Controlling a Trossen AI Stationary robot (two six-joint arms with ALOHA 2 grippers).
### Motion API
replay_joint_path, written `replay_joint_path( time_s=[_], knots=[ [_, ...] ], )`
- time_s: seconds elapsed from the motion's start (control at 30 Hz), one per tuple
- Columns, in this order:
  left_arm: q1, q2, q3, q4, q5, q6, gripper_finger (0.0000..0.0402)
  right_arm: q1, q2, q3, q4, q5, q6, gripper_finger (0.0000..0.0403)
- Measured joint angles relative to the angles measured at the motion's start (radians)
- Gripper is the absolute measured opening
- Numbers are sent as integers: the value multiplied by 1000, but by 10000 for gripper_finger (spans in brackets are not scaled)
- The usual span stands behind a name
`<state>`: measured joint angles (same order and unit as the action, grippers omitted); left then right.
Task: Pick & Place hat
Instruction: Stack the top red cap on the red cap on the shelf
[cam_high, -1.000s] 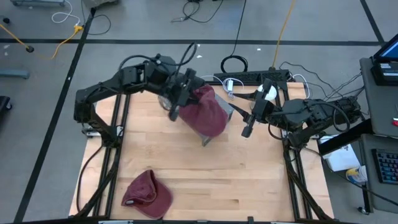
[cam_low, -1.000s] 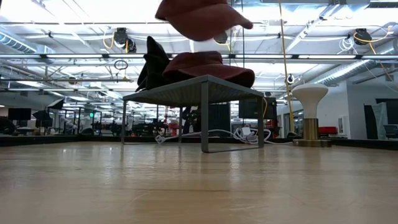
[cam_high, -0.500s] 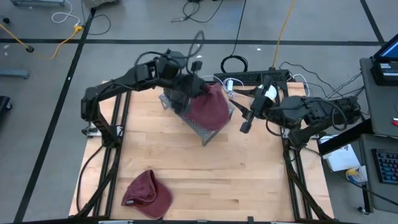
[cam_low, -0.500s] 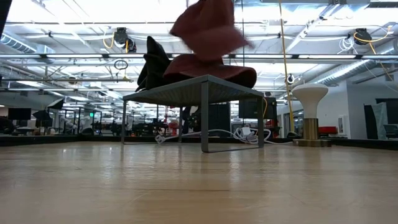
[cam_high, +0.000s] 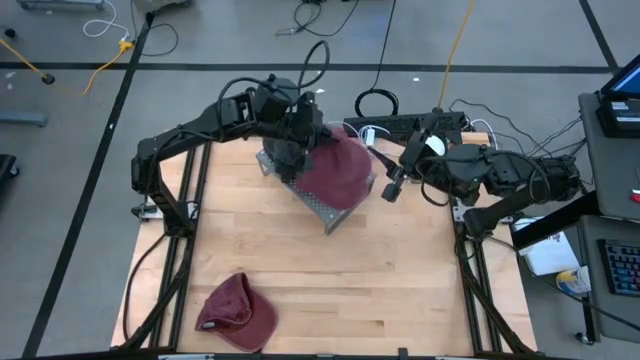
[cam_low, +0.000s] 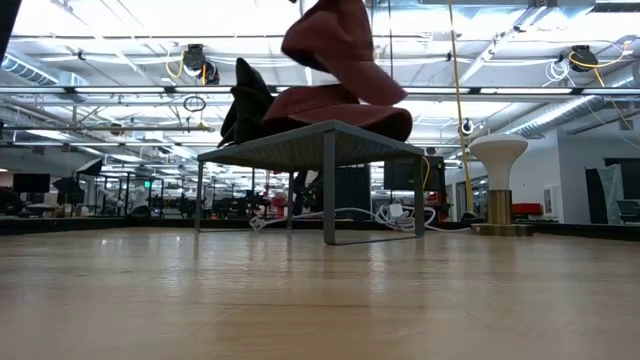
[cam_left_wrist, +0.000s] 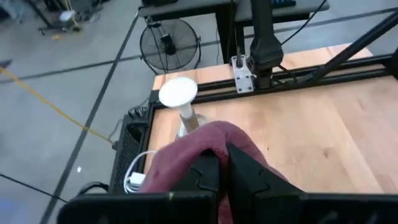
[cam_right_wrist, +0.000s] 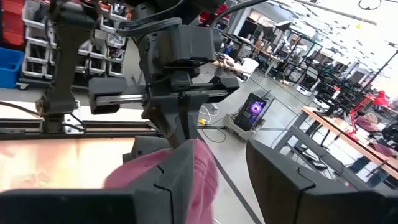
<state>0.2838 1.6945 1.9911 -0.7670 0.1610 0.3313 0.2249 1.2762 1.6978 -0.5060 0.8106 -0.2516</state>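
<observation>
My left gripper (cam_high: 305, 148) is shut on a maroon hat (cam_high: 338, 170) and holds it over a grey metal rack (cam_high: 325, 208) at the table's far middle. In the low view this hat (cam_low: 335, 50) hangs just above a second maroon hat (cam_low: 345, 108) that lies on the rack's top beside a dark cap (cam_low: 245, 100). My right gripper (cam_high: 392, 188) stands open, just right of the held hat, with nothing between its fingers. A third maroon hat (cam_high: 238, 312) lies on the table near the front left. My left gripper pinches a bunched part of the hat's cloth (cam_left_wrist: 214, 140) between its two shut fingers, at the hat's upper end. The fingers come slanting down from the table's left. The hat hangs tilted below them; whether its lower edge (cam_low: 385, 95) touches the hat on the rack, I cannot tell.
A white mushroom-shaped stand (cam_low: 497, 180) is on the table's far right, behind the rack; it shows in the left wrist view too (cam_left_wrist: 179, 93). Cables and a power strip (cam_high: 400, 125) lie along the far edge. Bare wood (cam_high: 380, 290) spreads in front of the rack.
My left gripper has gone a little toward the table's right and far side and has rolled. The hat, level a second ago, now hangs tilted with one side down over the rack. My right gripper has swung slightly toward the far edge, still open.
</observation>
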Motion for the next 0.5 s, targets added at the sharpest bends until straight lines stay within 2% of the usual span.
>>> replay_joint_path(
  time_s=[0.13,0.3,0.5],
  knots=[
    [-1,2,0,19,44,1,7,-16,0,0,0,0,-4,139],
    [-8,2,0,35,148,4,7,-22,0,0,0,0,-8,139],
    [-12,4,0,10,121,17,7,-21,0,0,0,0,-22,139]
  ],
)
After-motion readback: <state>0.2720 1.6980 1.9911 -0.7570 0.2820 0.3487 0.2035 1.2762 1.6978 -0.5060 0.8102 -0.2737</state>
